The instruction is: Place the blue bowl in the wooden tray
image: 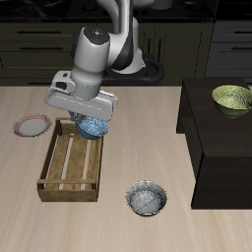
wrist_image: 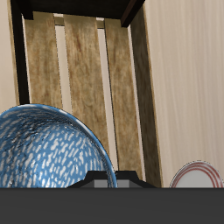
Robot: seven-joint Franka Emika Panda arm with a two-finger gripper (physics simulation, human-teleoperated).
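Observation:
The blue bowl [image: 93,128] has a bright blue speckled inside. It hangs in my gripper [image: 91,122] just above the back end of the wooden tray [image: 59,182]. The gripper is shut on the bowl's rim. In the wrist view the blue bowl [wrist_image: 48,149] fills the area close to the fingers, and the wooden tray's slatted bottom [wrist_image: 83,79] lies right below it. The fingertips show on either side of the bowl's rim.
A pink plate [image: 31,125] lies beside the tray; its rim also shows in the wrist view [wrist_image: 203,175]. A grey speckled bowl [image: 148,199] sits near the table's front edge. A green bowl [image: 232,96] rests on a dark raised cabinet [image: 212,148].

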